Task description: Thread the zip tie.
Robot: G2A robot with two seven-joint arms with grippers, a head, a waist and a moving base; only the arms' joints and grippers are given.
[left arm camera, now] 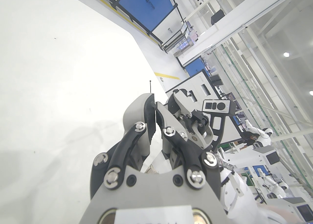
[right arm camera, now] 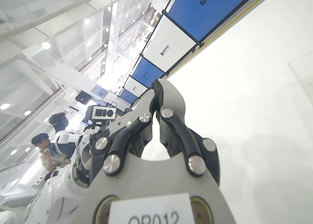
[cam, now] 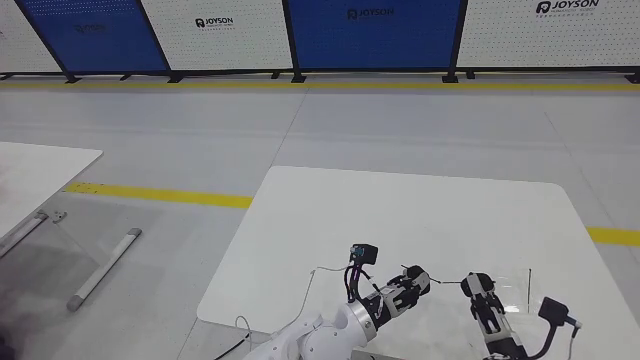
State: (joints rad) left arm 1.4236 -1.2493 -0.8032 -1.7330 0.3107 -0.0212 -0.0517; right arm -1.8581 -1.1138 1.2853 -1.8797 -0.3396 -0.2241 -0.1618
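A thin black zip tie (cam: 447,282) spans the short gap between my two grippers, well above the front part of the white table (cam: 400,210). My left gripper (cam: 424,278) is shut on one end; a black sliver pokes out at its tips (left arm camera: 154,104). My right gripper (cam: 468,282) faces it from the right, also shut (right arm camera: 156,86), holding the other end. In the left wrist view the right gripper (left arm camera: 177,95) sits just beyond my own fingertips. The strap itself is hidden in the right wrist view.
A second thin black tie (cam: 529,288) lies on the table to the right of my right gripper, also seen as a short black stick (left arm camera: 150,86). The table's front edge is close to both arms. Another white table (cam: 30,175) stands far left.
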